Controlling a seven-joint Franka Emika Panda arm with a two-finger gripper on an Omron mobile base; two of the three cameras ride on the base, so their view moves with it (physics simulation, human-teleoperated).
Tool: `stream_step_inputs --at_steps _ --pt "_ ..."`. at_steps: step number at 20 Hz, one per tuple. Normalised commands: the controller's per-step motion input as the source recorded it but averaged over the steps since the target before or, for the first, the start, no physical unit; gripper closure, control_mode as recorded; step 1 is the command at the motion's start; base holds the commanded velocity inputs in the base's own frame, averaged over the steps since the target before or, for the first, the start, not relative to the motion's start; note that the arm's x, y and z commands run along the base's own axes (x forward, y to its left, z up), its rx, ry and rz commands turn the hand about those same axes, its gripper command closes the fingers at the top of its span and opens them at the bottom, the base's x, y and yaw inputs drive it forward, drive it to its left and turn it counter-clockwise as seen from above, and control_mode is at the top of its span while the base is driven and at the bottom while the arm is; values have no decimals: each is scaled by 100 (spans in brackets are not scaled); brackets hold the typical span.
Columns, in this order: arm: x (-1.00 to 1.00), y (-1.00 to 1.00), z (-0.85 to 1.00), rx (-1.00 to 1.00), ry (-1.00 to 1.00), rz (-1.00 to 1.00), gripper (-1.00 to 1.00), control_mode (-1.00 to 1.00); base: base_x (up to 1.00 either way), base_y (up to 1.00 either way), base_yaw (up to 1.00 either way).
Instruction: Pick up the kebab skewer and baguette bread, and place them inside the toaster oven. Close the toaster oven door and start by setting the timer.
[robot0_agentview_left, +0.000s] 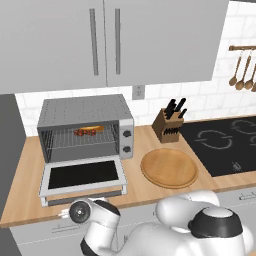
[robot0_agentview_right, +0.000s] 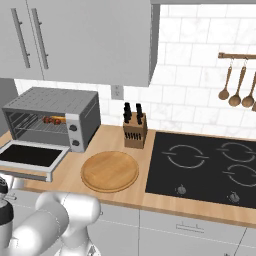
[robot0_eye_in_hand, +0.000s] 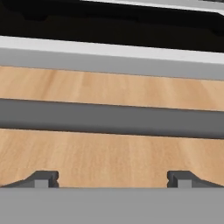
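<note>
The silver toaster oven (robot0_agentview_left: 85, 112) stands on the counter at the left with its door (robot0_agentview_left: 82, 176) dropped flat open. On its wire rack lie the kebab skewer (robot0_agentview_left: 81, 132) and, next to it, the golden baguette bread (robot0_agentview_left: 96, 128); from the right base view they appear as the skewer (robot0_agentview_right: 48, 120) and bread (robot0_agentview_right: 58, 120). In the hand view my gripper (robot0_eye_in_hand: 112, 178) is open, its tips wide apart and holding nothing. Just ahead of it runs the door's grey bar handle (robot0_eye_in_hand: 112, 119), with the door's silver edge (robot0_eye_in_hand: 112, 54) beyond.
A round wooden plate (robot0_agentview_left: 169, 167) lies right of the oven. A knife block (robot0_agentview_left: 170, 125) stands behind it, and a black cooktop (robot0_agentview_left: 225, 142) is further right. Spoons (robot0_agentview_right: 235, 87) hang on the wall, and cabinets (robot0_agentview_left: 115, 40) hang above the oven.
</note>
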Motion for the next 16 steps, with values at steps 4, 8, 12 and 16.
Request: stream_step_inputs --at_steps 4,8,12,16 --pt "0 -24 7 0 -1 -4 -100 -100 0 0 0" --pt "5 -8 16 0 -3 -1 -100 -100 0 0 0" --pt "16 0 22 0 0 -1 -100 -100 0 0 0" --pt "8 0 -1 0 4 0 -100 -100 0 0 0"
